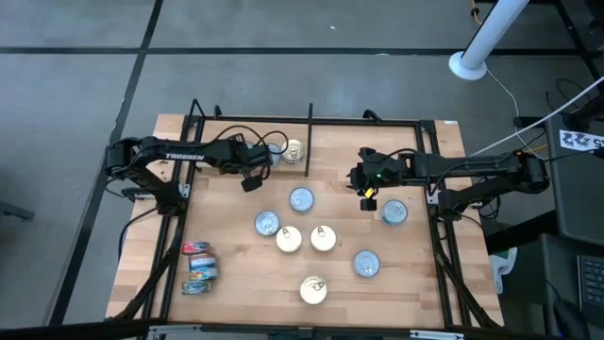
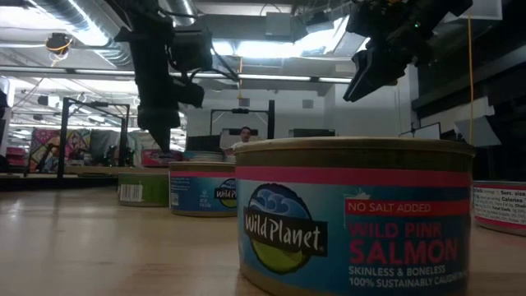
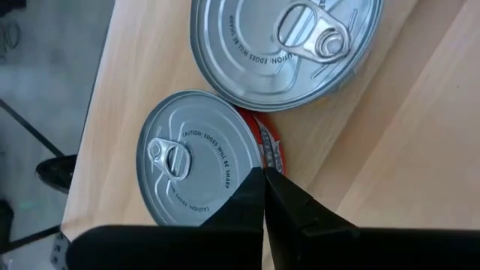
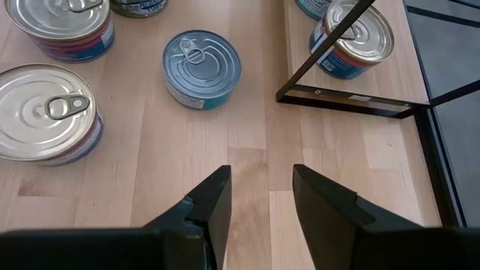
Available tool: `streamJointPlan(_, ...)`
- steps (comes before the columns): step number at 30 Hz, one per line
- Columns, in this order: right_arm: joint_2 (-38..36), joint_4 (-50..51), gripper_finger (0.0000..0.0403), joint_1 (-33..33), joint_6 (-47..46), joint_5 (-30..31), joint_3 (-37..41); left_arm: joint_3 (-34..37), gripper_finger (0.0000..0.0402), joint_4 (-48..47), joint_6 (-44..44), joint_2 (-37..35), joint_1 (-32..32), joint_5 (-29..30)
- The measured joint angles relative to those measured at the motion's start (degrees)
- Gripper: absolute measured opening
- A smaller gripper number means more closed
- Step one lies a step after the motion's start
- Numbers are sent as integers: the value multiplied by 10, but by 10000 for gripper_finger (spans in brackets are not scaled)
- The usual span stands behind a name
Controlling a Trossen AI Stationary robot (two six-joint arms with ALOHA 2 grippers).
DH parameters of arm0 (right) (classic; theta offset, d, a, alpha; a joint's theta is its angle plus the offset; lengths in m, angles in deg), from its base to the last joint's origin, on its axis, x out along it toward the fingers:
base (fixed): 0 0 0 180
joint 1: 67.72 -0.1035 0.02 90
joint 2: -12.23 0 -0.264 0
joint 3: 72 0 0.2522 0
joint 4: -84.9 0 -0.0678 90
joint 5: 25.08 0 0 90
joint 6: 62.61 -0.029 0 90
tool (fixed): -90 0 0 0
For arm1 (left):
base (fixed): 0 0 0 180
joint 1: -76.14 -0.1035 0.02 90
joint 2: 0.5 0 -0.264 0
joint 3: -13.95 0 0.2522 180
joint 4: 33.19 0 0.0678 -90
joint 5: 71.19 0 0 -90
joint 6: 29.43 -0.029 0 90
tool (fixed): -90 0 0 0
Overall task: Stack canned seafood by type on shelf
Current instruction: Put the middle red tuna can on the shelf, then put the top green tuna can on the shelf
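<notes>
Two tins sit at the shelf's far edge, just left of the short black divider bar [image 1: 310, 132]: a silver-topped tin [image 1: 275, 146] and a pale gold-topped tin [image 1: 293, 150] touching or nearly so. Blue-topped tins lie mid-board [image 1: 301, 199], [image 1: 267, 224], near the right edge [image 1: 394, 212] and lower right [image 1: 366, 263]; three more gold-topped tins [image 1: 289, 239], [image 1: 323, 238], [image 1: 312, 289] lie toward the near edge. Three red-and-blue labelled tins [image 1: 199, 267] cluster on the left side of the board, toward the near edge.

The left gripper [image 1: 253, 179] hangs just beside the far pair, its fingers [image 3: 247, 206] pressed together, holding nothing. The right gripper [image 1: 369, 200] hovers above bare board right of centre, fingers [image 4: 214, 196] partly apart and empty.
</notes>
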Motion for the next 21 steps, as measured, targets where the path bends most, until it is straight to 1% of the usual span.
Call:
streamJointPlan(4, 0, 0, 143, 0, 0, 0, 0, 0, 6, 2, -13, 1, -4, 0)
streamJointPlan(7, 0, 0, 143, 0, 0, 0, 0, 0, 22, 2, -8, 1, -6, 0)
streamJointPlan(11, 0, 0, 143, 0, 0, 0, 0, 0, 69, 3, 17, 1, -9, 0)
streamJointPlan(16, 0, 1, 143, 0, 0, 0, 0, 0, 133, 2, 14, -4, -6, 0)
streamJointPlan(18, 0, 1, 143, 0, 0, 0, 0, -7, 150, -13, 13, -8, -1, 0)
streamJointPlan(21, 0, 1, 143, 0, 0, 0, 0, -35, 165, -50, 20, -9, 9, -1)
